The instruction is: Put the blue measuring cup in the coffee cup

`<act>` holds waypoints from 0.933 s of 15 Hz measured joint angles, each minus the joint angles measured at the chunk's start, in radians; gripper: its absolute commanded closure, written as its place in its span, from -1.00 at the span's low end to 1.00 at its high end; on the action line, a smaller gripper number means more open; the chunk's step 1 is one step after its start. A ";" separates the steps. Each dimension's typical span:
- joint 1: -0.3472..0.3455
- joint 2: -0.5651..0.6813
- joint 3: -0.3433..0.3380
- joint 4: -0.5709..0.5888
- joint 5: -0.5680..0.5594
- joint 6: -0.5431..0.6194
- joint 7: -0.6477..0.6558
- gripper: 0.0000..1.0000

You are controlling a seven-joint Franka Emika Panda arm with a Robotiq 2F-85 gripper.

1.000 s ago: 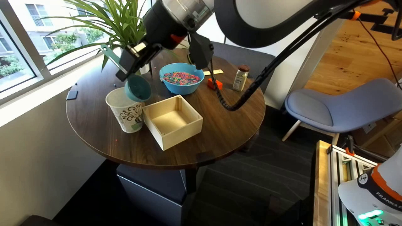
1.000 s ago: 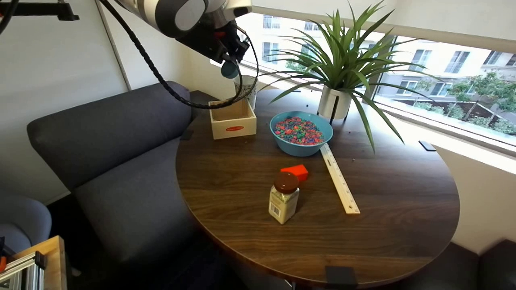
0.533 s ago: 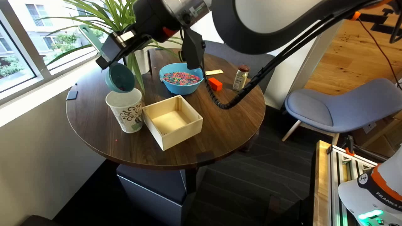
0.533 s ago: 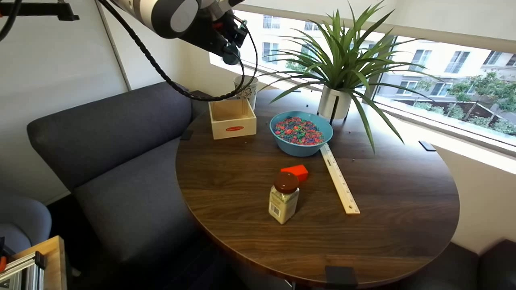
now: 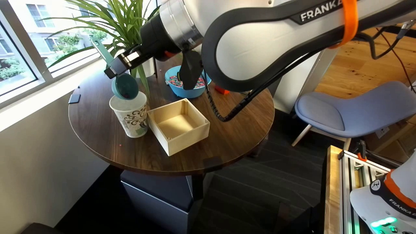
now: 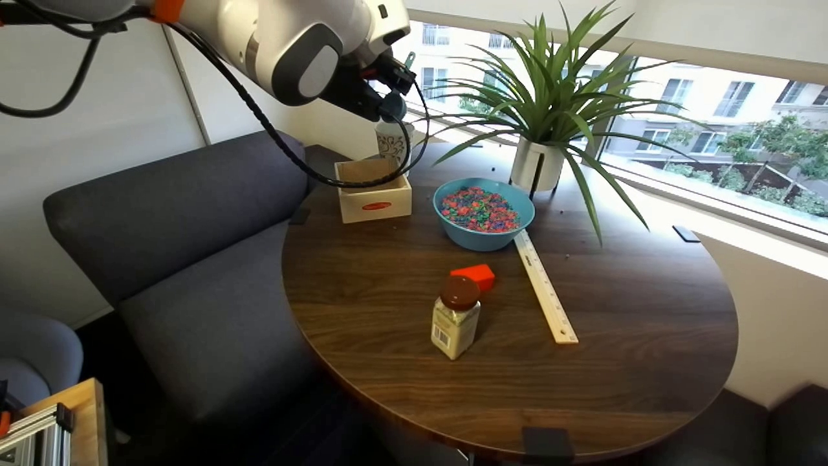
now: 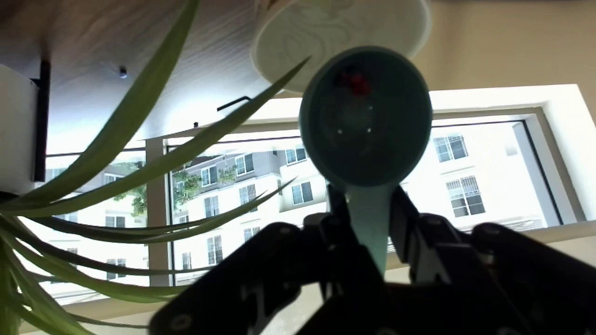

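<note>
Teal measuring cup (image 5: 125,87) hanging above the paper coffee cup (image 5: 131,122)

The Robotiq gripper (image 7: 369,204) is pinching the handle (image 5: 101,49) between its fingers (image 7: 401,218), close to the hollow end, and the free end is sticking up beyond them. The measuring cup is tilting; the wrist view is looking straight into its hollow, where a small red clump (image 7: 356,84) is lying. The coffee cup is standing upright below, an open wooden box (image 5: 189,138) sitting close beside it, a potted plant (image 6: 550,103) drooping a blade near its rim, and the blue bowl (image 6: 482,243) of coloured bits (image 6: 480,208) resting well apart from it.

The measuring cup is not yet sitting inside; whether it is clearing the coffee cup's rim or brushing it, I can't tell from here.

That rim is what I'm watching. The measuring cup is looking only somewhat narrower than the coffee cup's mouth, so an off-centre descent could be catching the lip and tipping the coffee cup, which I'm guessing is light. The tilt is adding to that, and could be spilling the red clump outside. The handle is worrying me too: if the fingers are parting while it is leaning out, its weight could be levering the coffee cup over.
</note>
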 measured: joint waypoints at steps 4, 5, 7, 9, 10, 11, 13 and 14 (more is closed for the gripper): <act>0.008 0.023 -0.020 0.001 -0.069 0.015 0.061 -0.01; 0.009 0.027 -0.020 0.001 -0.079 0.015 0.072 -0.03; 0.011 0.032 -0.020 0.001 -0.087 0.015 0.087 -0.30; 0.013 0.032 -0.020 0.001 -0.093 0.015 0.100 -0.61; 0.014 0.031 -0.021 0.002 -0.097 0.015 0.110 -0.74; 0.014 0.028 -0.022 0.002 -0.099 0.015 0.118 -0.92; 0.013 0.019 -0.024 0.002 -0.100 0.015 0.130 -1.00; 0.011 0.011 -0.023 0.001 -0.097 0.015 0.132 -1.00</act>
